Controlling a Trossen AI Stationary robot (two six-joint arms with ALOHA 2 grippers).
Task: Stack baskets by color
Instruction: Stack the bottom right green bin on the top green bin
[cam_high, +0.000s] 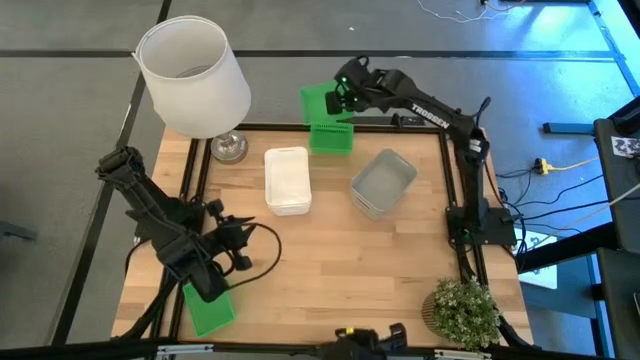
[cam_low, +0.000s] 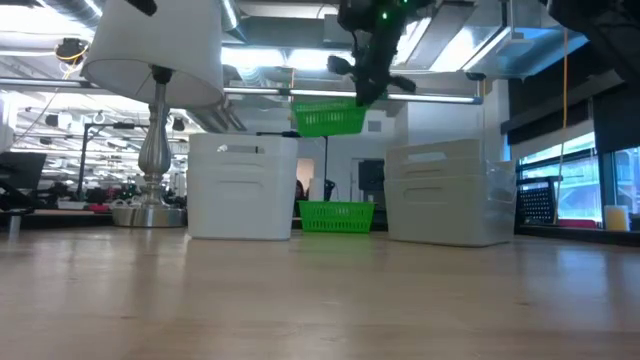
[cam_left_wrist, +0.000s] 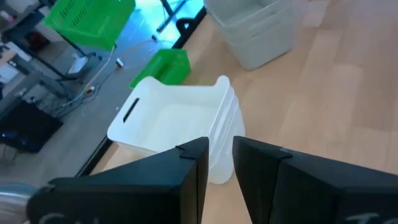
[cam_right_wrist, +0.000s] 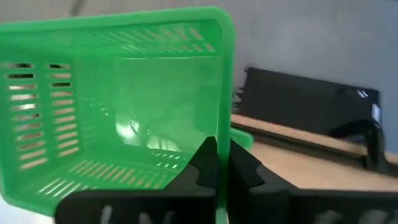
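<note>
Right tool (cam_right_wrist: 216, 163) clamped on the rim of a green basket (cam_high: 322, 101), held in the air. Just below it, a second green basket (cam_high: 331, 137) sits at the worktop (cam_high: 330, 270) edge. Beyond: grey stack (cam_high: 383, 183), then white stack (cam_high: 287, 180). Farthest, left tool (cam_left_wrist: 217, 163), fingers slightly apart (holding nothing), above a third green basket (cam_high: 211, 309).

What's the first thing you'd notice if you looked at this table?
The right claw holds a bright green basket up in the air at the far edge of the table, just above another green basket that sits there. A big white lampshade towers over the far left corner. In the middle sit a white stack and a grey stack of baskets.
</note>
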